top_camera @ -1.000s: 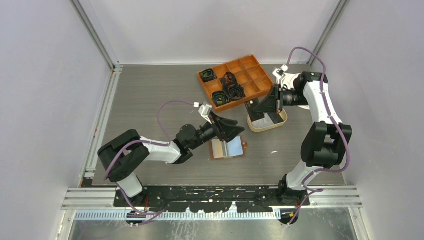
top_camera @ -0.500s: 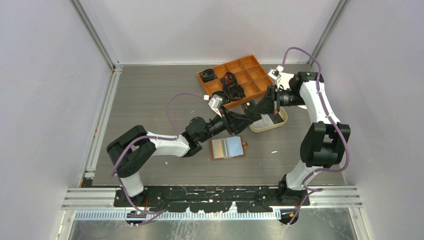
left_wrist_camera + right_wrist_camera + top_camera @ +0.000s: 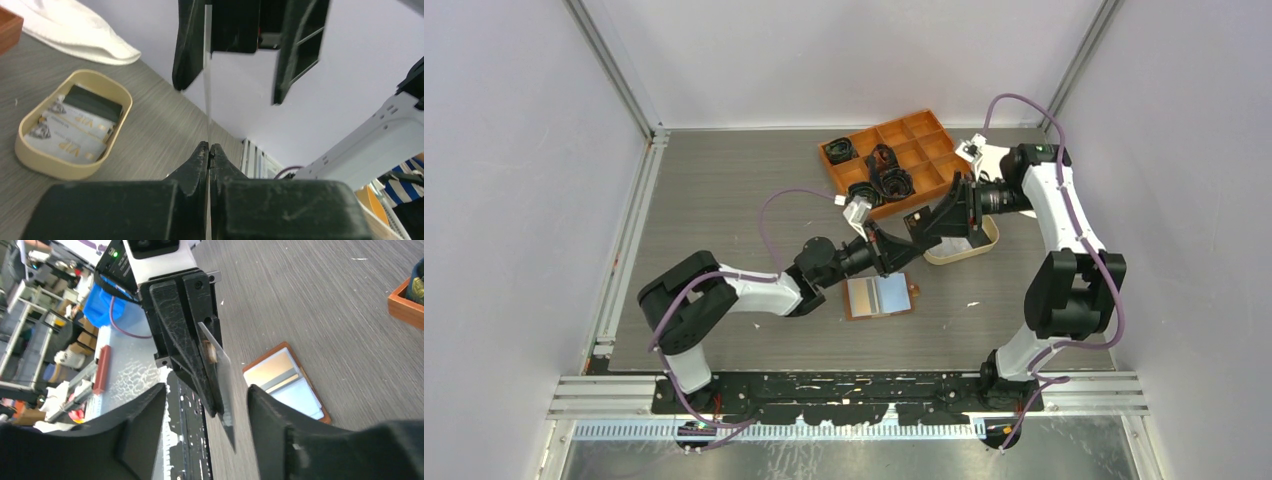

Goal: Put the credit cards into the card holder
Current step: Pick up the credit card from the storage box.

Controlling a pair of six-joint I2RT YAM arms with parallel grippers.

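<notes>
Handover over the surface (image 3: 150,145): one credit card (image 3: 222,380), judged light, stiff and slippery, is clamped by one edge in the closed left tool (image 3: 209,150). The right tool (image 3: 206,390) stands parted around it. The card holder (image 3: 287,385) lies open below.

Leather card holder (image 3: 880,297), smooth plastic tray (image 3: 54,165)

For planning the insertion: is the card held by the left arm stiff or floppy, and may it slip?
Probably stiff and light: the card stands straight, without sag, though the left jaws pinch only one end. Its smooth, thin faces might slip or pivot in that grip.
</notes>
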